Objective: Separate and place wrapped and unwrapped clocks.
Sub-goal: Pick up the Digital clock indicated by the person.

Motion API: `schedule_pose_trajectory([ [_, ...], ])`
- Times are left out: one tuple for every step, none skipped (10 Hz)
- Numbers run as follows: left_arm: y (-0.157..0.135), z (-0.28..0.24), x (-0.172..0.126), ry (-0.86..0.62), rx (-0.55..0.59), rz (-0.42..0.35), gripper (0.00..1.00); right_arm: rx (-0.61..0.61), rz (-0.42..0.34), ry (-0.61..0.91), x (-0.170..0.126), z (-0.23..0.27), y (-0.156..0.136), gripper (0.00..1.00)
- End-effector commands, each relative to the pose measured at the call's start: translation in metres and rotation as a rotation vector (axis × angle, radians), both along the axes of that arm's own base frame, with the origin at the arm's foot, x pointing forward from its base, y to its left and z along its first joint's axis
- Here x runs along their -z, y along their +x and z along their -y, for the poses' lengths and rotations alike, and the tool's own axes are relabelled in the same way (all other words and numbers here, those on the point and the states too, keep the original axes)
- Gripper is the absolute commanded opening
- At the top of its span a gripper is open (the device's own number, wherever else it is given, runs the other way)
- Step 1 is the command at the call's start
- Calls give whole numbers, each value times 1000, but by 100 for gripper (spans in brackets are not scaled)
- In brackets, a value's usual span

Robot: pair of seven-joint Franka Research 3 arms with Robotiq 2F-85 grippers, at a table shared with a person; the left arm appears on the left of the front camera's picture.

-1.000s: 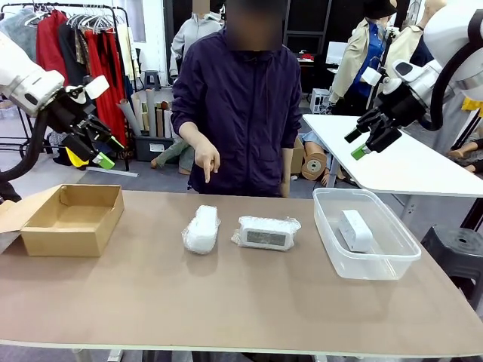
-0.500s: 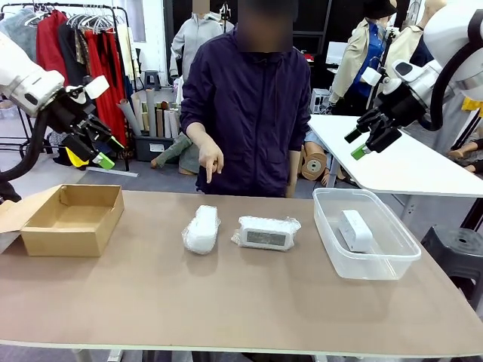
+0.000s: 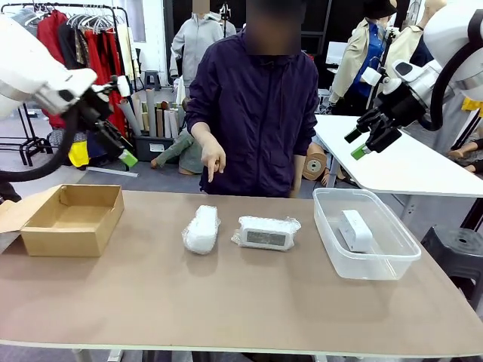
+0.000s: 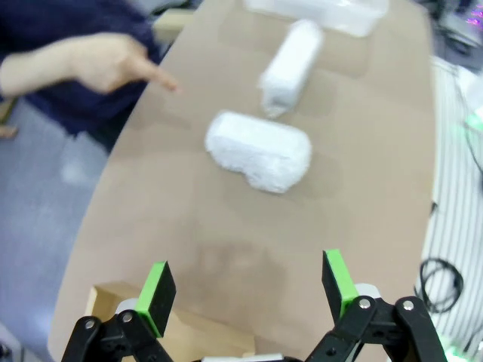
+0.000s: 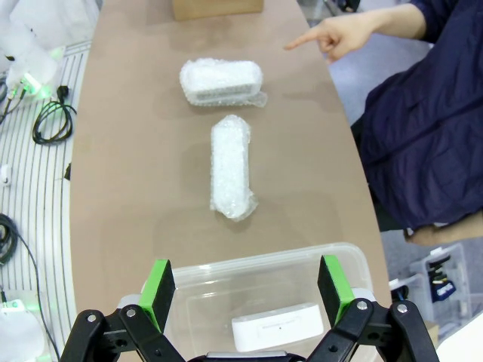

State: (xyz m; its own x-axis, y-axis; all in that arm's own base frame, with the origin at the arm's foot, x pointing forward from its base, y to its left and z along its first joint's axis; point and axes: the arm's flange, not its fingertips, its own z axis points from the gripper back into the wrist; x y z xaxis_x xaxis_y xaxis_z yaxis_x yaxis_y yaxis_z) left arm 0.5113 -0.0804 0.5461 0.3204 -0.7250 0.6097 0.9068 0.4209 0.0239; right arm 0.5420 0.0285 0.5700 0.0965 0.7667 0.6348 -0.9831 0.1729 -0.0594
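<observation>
Brown table (image 3: pixel 226 302), mostly bare, in what looks like a clothing studio. There's a rack (image 3: pixel 102 41) of red garments at the back left and a white table (image 3: pixel 407 162) behind on the right. An open cardboard box (image 3: pixel 64 243) sits at the left end and a clear tub (image 3: pixel 370 265) at the right end.

One wrapped clock (image 3: pixel 201 228) lies end-on mid-table. Another wrapped clock (image 3: pixel 266 232) is just beside it, not touching, with its grey screen showing through the wrap, too small to read. The bare clock (image 3: pixel 355 230) is inside the tub.

A person across the table points a hand (image 3: pixel 211 160) down just beyond the wrapped pair.

Left gripper (image 4: pixel 249 280) hangs in the air near the box end and right gripper (image 5: pixel 245 280) is up over the tub. Both have their fingers spread wide with nothing between them.
</observation>
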Motion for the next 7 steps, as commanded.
schedule_pose_trajectory([
  [-12,31,7,67,-171,-93,100,-7,0,2,-3,0,1,100],
  [-14,46,12,74,-191,-104,100,-7,0,2,-3,0,1,100],
  [-12,57,18,82,-204,-112,100,-7,0,2,-3,0,1,100],
  [-10,65,21,80,-223,-112,100,-7,0,2,-3,0,1,100],
  [-11,71,22,42,-172,-126,100,-7,0,2,-3,0,1,100],
  [-13,65,21,76,-204,-111,100,-7,0,2,-3,0,1,100],
  [-13,65,21,76,-204,-111,100,-7,0,2,-3,0,1,100],
])
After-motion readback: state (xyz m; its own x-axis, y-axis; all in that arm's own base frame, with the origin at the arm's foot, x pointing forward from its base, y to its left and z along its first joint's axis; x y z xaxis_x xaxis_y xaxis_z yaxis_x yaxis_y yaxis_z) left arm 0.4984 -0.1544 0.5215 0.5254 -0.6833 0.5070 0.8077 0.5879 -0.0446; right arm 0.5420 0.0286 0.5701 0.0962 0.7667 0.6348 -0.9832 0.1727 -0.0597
